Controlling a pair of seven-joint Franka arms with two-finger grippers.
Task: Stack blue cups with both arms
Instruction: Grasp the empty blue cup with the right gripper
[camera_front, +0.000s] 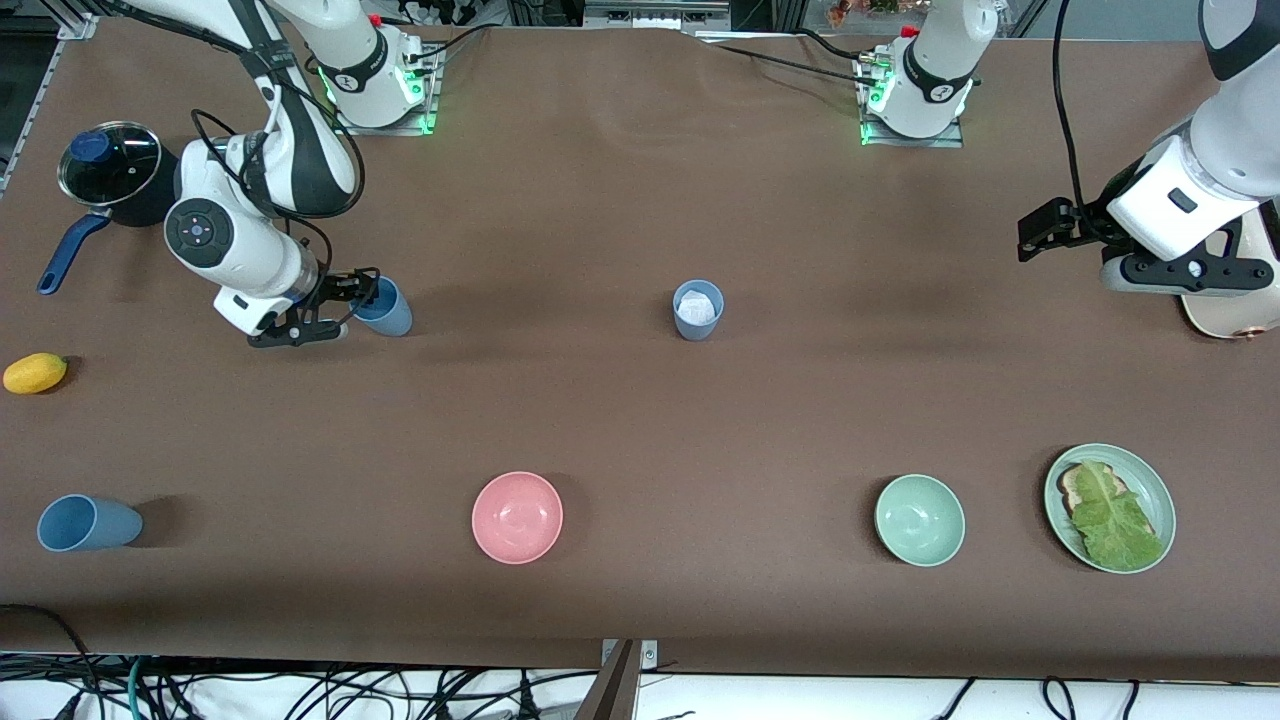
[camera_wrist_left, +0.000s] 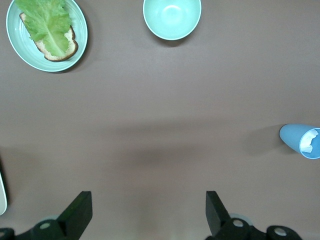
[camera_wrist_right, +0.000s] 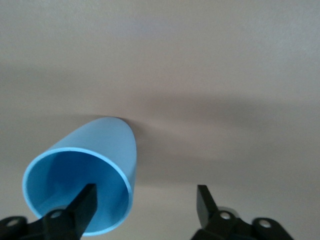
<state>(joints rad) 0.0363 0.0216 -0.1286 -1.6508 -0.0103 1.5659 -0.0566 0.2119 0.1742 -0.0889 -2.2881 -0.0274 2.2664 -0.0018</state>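
Three blue cups show. One blue cup stands toward the right arm's end with its mouth turned to my right gripper. That gripper is open and straddles the rim, one finger inside the mouth and one outside. A second cup stands upright mid-table with white paper in it. The third stands upright near the front edge. My left gripper hangs open and empty over bare table at the left arm's end.
A pink bowl, a mint bowl and a green plate with bread and lettuce line the front. A lidded pot and a yellow fruit sit at the right arm's end. A white object lies by the left gripper.
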